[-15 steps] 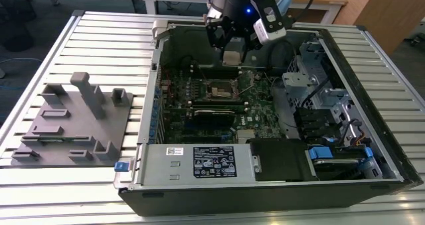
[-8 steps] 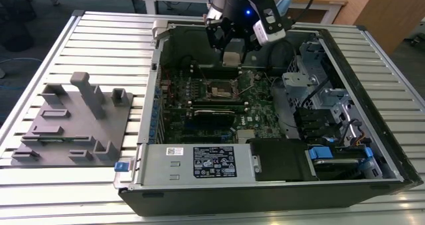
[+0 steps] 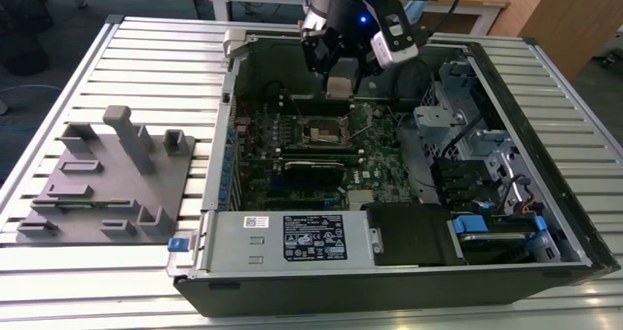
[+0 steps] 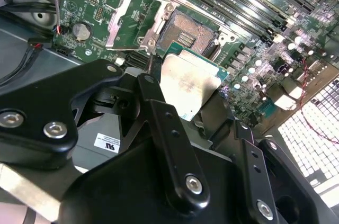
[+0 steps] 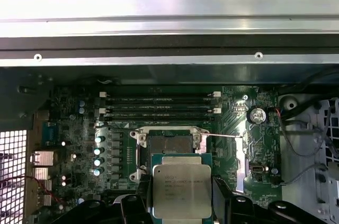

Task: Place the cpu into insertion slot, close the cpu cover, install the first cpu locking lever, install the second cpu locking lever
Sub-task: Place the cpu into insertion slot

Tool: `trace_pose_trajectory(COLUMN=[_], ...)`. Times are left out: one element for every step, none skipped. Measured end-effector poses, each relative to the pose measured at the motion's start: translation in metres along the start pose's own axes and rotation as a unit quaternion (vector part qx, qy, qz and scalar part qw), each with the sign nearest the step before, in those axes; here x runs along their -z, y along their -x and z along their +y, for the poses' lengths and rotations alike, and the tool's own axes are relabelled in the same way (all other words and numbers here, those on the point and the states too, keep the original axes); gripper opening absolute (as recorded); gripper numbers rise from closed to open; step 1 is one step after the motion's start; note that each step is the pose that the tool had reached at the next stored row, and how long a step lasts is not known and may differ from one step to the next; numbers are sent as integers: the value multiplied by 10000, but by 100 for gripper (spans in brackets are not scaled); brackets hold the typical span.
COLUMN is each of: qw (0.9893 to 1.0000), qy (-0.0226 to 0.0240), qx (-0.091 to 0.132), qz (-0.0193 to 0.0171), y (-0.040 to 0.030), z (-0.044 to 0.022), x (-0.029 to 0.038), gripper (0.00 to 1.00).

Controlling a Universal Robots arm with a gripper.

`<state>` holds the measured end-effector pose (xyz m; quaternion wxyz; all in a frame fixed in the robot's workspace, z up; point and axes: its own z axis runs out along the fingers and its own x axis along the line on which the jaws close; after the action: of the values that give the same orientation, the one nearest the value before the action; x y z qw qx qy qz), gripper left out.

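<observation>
between the fingers (image 5: pixel 220 198) of the gripper (image 5: pixel 181 198): the cpu (image 5: pixel 181 189), clamped by two opposite edges, metal top facing the first wrist camera, green border showing. held in the air over the motherboard (image 5: pixel 66 126), apart from the insertion slot (image 5: pixel 169 142), not seated. same grip in the second wrist view, cpu (image 4: pixel 190 83) near the insertion slot (image 4: pixel 188 33) but short of it, socket bare, contacts exposed. cpu cover (image 4: pixel 119 20) swung open to one side of the socket, board visible through its window. thin locking lever (image 5: pixel 222 136) sticking out along the socket edge. in the exterior view, gripper (image 3: pixel 341 82) hanging inside the open computer case (image 3: pixel 409 297), over the board and near the insertion slot (image 3: pixel 324 131).

risks, as judged:
- grip only on thin edges, so a slip or twist possible on any bump.
- a tilted or offset landing likely to bend the exposed contacts.
- chip rotation against the socket: cannot tell; wrong way round would jam.
- fingers wider than the chip, could strike the socket rim or the opened cover on the way down.
- loose lever could snag a finger.
- memory slots (image 5: pixel 159 105) close by, little side room.
</observation>
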<state>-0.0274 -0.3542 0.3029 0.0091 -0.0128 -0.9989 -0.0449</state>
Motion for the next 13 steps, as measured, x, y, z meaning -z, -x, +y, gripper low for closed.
trace_pose_trajectory(qw=[10000,10000,10000,10000,10000,10000,10000,10000,10000,10000,10000,10000,10000], qy=[0,0,-1,-1,-1,-1,0,0,0,0,0,0,-1], qx=[0,0,0,0,0,0,0,0,0,0,0,0,0], qz=[0,0,0,1,1,1,0,0,0,0,0,0,0], y=[0,0,0,0,0,0,0,0,0,0,0,0,0], z=[-1,-1,-1,-1,-2,-2,-1,-1,-1,-1,-1,-2,-1], x=[-7,-10,-12,-13,-14,-15,-16,-16,-16,-16,-16,-16,-16], gripper=[54,54,54,54,54,54,54,54,54,54,54,54,54])
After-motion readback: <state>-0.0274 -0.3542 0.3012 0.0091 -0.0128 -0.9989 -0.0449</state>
